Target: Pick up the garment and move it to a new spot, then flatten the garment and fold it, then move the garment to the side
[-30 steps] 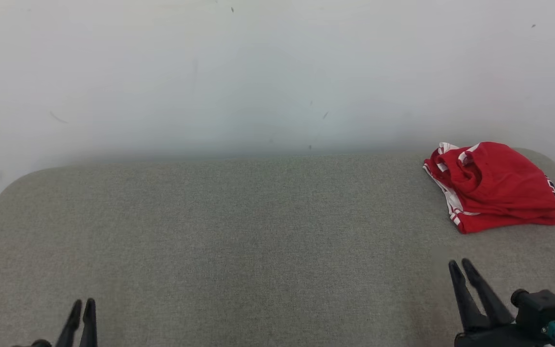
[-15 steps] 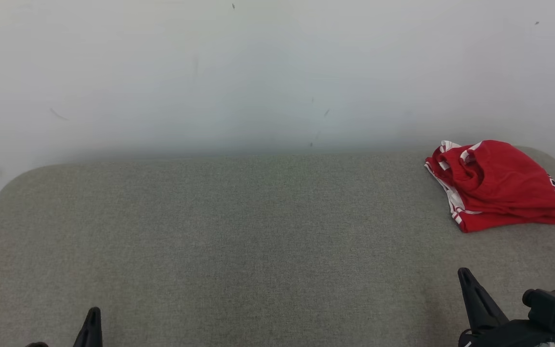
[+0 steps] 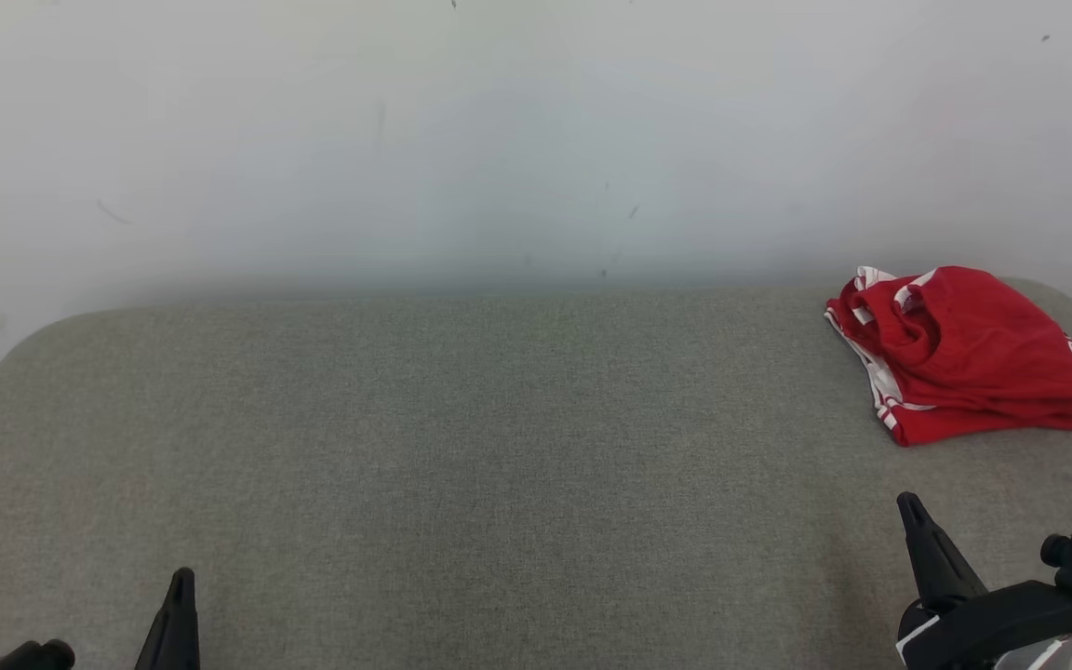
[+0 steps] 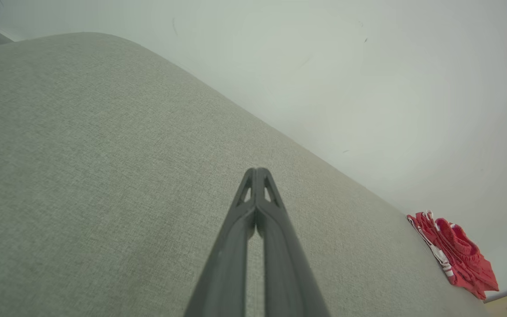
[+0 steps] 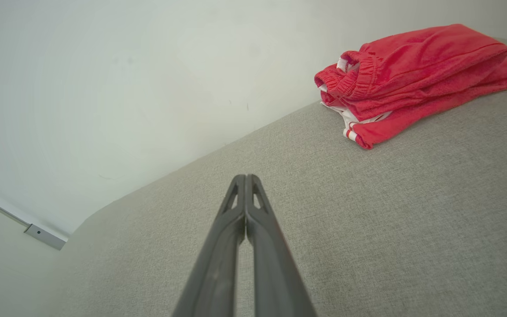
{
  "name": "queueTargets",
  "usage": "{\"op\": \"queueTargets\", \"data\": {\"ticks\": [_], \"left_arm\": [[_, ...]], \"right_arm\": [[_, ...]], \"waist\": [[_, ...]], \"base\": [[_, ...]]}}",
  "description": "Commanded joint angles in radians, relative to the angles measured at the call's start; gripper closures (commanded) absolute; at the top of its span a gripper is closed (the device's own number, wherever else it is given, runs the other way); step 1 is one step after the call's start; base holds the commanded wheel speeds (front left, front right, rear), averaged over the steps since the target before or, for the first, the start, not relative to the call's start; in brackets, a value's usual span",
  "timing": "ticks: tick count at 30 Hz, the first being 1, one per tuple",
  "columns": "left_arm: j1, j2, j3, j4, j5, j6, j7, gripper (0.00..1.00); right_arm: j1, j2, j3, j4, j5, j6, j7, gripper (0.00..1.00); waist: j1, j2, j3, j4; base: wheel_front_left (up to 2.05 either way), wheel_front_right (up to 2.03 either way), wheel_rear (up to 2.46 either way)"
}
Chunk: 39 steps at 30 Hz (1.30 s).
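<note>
- Fingers of the left gripper (image 4: 256,176) are pressed together tip to tip with nothing between them. It hangs low over the near left of the grey padded surface (image 3: 499,447).
- The right gripper (image 5: 245,180) is the same: fingers closed on each other, empty, poised over the near right of the surface with its tips aimed at the far edge.
- The red garment (image 3: 964,354) lies at the far right corner of the surface, close to the white wall (image 3: 499,140). It is well apart from the left gripper and nearer the right one, touching neither.
- My reading of why: with both grippers at the near edge and closed on nothing, the arms look parked clear of the cloth, so nothing can snag it. The garment off to one side leaves the broad middle free for flattening and folding.
- From the head view you get the layout: which corner, and how far each arm would have to reach.
- The right wrist view adds what the head view only hints at: a gathered elastic waistband (image 5: 354,75), white striped trim (image 5: 350,132) and several layers stacked up. Shorts, I'd say.
- In the left wrist view the garment is small and distant, so that arm has the longer reach.
- Whether that is a tidy fold or a loose bundle I can't settle from here, so the task could be just starting or all but done.
</note>
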<state>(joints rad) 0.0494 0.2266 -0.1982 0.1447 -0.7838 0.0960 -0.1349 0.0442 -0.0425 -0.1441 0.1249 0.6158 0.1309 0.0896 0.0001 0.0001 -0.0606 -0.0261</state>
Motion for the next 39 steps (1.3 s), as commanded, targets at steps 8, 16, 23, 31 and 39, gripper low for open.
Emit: {"op": "queueTargets", "data": {"ticks": [8, 16, 23, 31, 39], "left_arm": [[-0.055, -0.016, 0.030, 0.013, -0.116, -0.031, 0.011, 1.00], [-0.079, -0.036, 0.047, 0.033, -0.208, -0.057, 0.019, 1.00], [-0.100, -0.052, 0.060, 0.049, -0.285, -0.076, 0.026, 1.00], [-0.118, -0.068, 0.073, 0.064, -0.355, -0.096, 0.032, 1.00], [-0.137, -0.084, 0.086, 0.081, -0.428, -0.117, 0.037, 1.00]], "right_arm": [[-0.063, -0.006, -0.024, 0.024, 0.130, 0.000, 0.025, 1.00], [-0.094, -0.008, -0.039, 0.055, 0.234, 0.000, 0.047, 1.00], [-0.120, -0.009, -0.051, 0.080, 0.317, 0.000, 0.065, 1.00], [-0.143, -0.010, -0.062, 0.104, 0.395, 0.000, 0.081, 1.00], [-0.168, -0.012, -0.074, 0.129, 0.479, 0.000, 0.098, 1.00]], "waist": [[0.0000, -0.0001, 0.006, 0.002], [0.0000, -0.0001, 0.012, 0.004], [0.0000, -0.0001, 0.017, 0.006], [-0.0001, -0.0001, 0.022, 0.008], [-0.0001, -0.0001, 0.028, 0.010]], "base": [[0.00, 0.00, 0.00], [0.00, 0.00, 0.00], [0.00, 0.00, 0.00], [0.00, 0.00, 0.00], [0.00, 0.00, 0.00]]}}
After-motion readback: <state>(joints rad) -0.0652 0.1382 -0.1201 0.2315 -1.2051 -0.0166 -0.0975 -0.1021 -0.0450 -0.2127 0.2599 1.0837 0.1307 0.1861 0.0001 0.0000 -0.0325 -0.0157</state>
